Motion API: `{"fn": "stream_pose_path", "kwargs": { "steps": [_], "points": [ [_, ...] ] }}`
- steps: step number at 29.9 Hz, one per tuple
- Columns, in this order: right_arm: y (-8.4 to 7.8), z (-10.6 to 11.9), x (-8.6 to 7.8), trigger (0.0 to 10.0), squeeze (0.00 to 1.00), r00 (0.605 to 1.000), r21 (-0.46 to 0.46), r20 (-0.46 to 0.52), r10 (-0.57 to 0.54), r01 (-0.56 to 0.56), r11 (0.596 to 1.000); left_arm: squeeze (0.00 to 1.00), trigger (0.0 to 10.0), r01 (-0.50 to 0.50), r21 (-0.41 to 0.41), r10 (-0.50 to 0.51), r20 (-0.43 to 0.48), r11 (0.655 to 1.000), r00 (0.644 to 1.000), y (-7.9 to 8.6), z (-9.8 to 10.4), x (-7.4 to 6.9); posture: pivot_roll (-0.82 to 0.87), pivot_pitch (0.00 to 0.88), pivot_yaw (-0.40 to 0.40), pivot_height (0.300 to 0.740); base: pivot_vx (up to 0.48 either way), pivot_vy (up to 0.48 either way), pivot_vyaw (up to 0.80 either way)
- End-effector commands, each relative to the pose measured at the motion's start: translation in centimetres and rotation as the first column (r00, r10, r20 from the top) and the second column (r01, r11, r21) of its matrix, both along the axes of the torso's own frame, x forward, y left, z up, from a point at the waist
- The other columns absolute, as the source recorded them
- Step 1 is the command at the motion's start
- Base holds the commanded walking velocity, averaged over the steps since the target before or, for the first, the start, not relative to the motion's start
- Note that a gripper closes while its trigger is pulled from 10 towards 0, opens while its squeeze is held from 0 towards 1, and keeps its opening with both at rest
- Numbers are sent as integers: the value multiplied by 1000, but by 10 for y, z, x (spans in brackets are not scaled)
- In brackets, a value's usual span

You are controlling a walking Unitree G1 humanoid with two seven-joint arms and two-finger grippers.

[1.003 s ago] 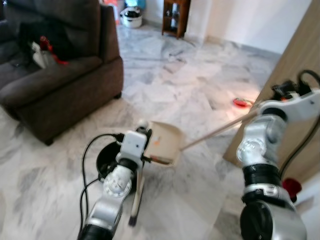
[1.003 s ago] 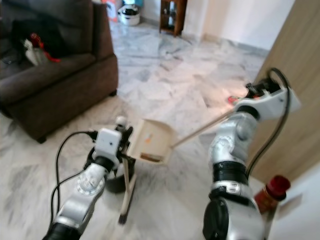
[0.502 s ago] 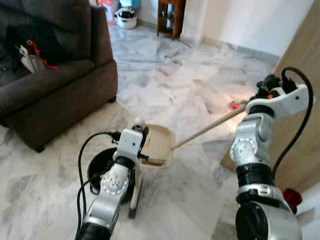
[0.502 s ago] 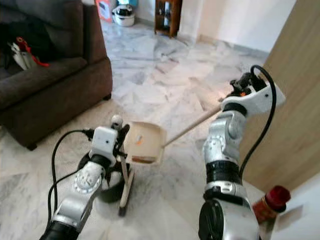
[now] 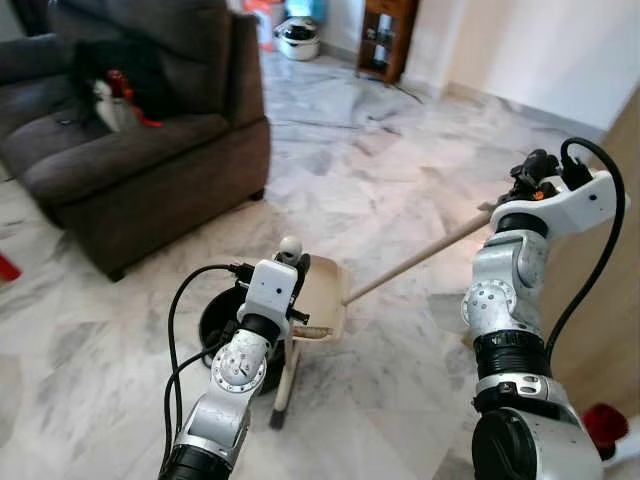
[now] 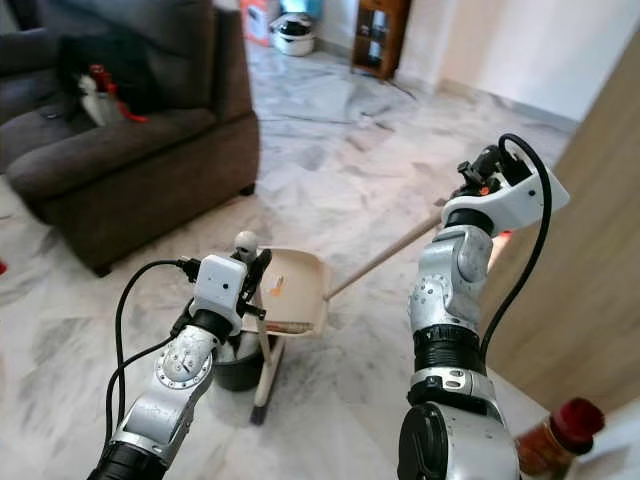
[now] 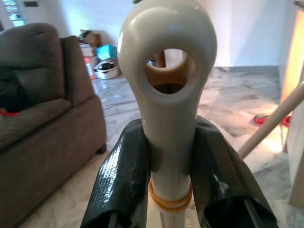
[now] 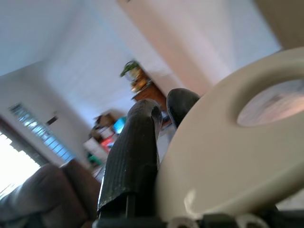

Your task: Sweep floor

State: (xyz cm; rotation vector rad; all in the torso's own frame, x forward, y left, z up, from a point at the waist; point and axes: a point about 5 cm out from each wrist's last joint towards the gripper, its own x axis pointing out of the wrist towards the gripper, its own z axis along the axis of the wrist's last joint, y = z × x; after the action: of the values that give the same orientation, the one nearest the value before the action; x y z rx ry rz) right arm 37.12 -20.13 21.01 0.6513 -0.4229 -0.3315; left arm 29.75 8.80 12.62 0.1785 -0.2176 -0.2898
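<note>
My left pincer (image 7: 171, 166) grips the broom stick (image 7: 167, 90); my right pincer (image 6: 480, 170) grips the dustpan handle (image 5: 415, 263). The dustpan (image 5: 322, 297) hangs above the floor (image 5: 400, 180). I should lower it flat first.

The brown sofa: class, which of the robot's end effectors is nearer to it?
Left. The left end effector grips the broom stick on the sofa's side; the right end effector holds the dustpan handle near the wooden panel, further away.

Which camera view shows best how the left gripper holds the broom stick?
The left wrist view: the cream broom stick stands clamped between both black fingers, its ring end above them. The eye views show the left gripper small, partly hidden by the wrist.
</note>
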Motion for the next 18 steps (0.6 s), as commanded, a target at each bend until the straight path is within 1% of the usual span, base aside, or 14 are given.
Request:
{"fn": "stream_pose_path", "kwargs": {
  "steps": [1, 5, 12, 18],
  "points": [
    [-1, 19, -1, 10000, 0, 997, -16, 77, -4, 5, 1000, 0, 10000, -23, 26, 21, 62, 999, 998, 5, 11, 3, 85, 0, -7, 740, 0, 0, 800],
    [-1, 19, -1, 10000, 0, 998, -47, 67, -5, 8, 999, 0, 10000, -24, 27, 22, 62, 999, 998, 5, 11, 3, 84, 0, -7, 740, 0, 0, 800],
    [-1, 17, 0, 10000, 0, 999, -86, 46, 7, -3, 996, 0, 10000, -36, 30, 34, 63, 999, 997, 8, 11, 4, 83, 0, -7, 740, 0, 0, 0],
    [-1, 17, 0, 10000, 0, 999, -86, 46, 7, -3, 996, 0, 10000, -36, 30, 34, 63, 999, 997, 8, 11, 4, 83, 0, -7, 740, 0, 0, 0]
  ]
}}
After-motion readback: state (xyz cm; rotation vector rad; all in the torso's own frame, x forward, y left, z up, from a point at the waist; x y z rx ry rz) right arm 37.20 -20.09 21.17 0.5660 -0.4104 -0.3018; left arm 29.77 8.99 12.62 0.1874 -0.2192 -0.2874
